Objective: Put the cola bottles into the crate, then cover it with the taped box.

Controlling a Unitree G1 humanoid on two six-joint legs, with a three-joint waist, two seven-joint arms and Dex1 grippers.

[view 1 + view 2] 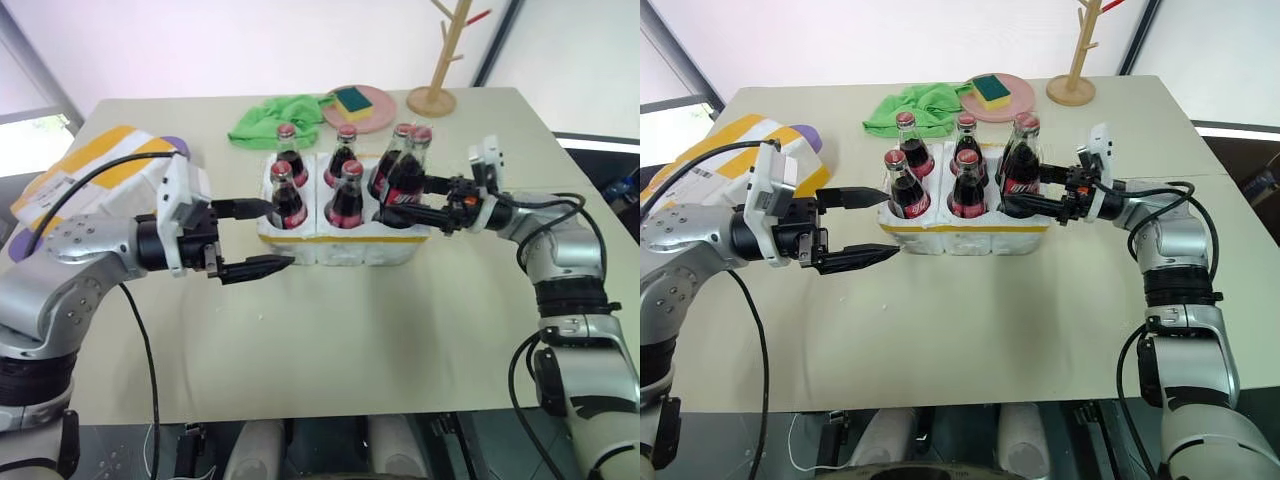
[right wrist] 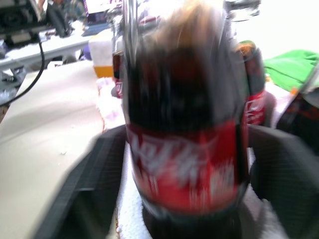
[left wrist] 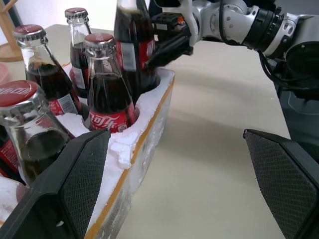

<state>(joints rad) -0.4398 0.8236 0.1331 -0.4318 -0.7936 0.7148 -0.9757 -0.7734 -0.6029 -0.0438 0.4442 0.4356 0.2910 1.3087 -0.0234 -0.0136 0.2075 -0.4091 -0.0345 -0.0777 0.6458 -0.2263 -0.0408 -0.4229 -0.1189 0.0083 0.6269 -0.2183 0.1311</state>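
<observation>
Five of the six cola bottles [image 1: 349,186] now stand in the crate [image 1: 345,243] mid-worktop [image 1: 330,340]; the right claw [image 1: 1032,194] brackets the last one at the near right well, and its fingers look parted off the glass, though the wrist view is blurry. The left claw [image 1: 258,238] gapes wide, empty, at the crate's other end. Covering remains: the taped box [image 1: 100,165] waits far left. Crumbly white foam, yellow tape, glossy dark glass, red caps.
</observation>
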